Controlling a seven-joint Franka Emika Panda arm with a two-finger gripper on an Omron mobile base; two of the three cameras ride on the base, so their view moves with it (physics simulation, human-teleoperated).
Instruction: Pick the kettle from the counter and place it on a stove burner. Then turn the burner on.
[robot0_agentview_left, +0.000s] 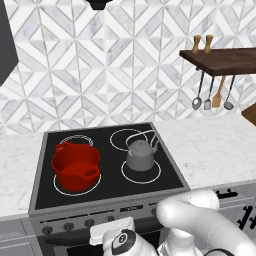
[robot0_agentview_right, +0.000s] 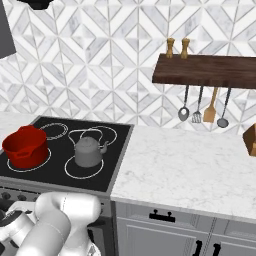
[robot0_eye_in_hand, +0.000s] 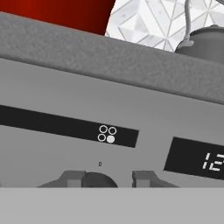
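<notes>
The kettle (robot0_agentview_left: 139, 155) stands upright on the stove burner (robot0_agentview_left: 141, 171) at the front right of the black cooktop (robot0_agentview_left: 107, 165), inside the thin white circle, its spout towards the right and its wire handle arched above the lid; in the right base view the kettle (robot0_agentview_right: 88, 151) sits on the same ring, near the cooktop's right edge and apart from the white marble surface (robot0_agentview_right: 190, 165) beside it; the red pot (robot0_agentview_left: 75, 167) rests on the front left ring, well apart from the kettle; the arm bends low in front of the stove, and the gripper (robot0_eye_in_hand: 107, 179) is down at the stove's grey front panel (robot0_eye_in_hand: 87, 105), its two finger tips rising on either side of a rounded dark knob (robot0_eye_in_hand: 99, 180); the fingers (robot0_eye_in_hand: 72, 178) stand close to the knob with little gap, but whether they press on it I cannot tell; just above the knob a black strip bears four small circles (robot0_eye_in_hand: 107, 134), the lower right one filled white; to the right is a dark display (robot0_eye_in_hand: 197, 159) with pale digits; above the panel's top edge the red pot and the kettle's grey body (robot0_eye_in_hand: 205, 43) show; on the wall to the right a dark wooden shelf (robot0_agentview_right: 205, 71) carries two small shakers (robot0_agentview_right: 177, 48), and utensils (robot0_agentview_right: 202, 107) hang beneath it
</notes>
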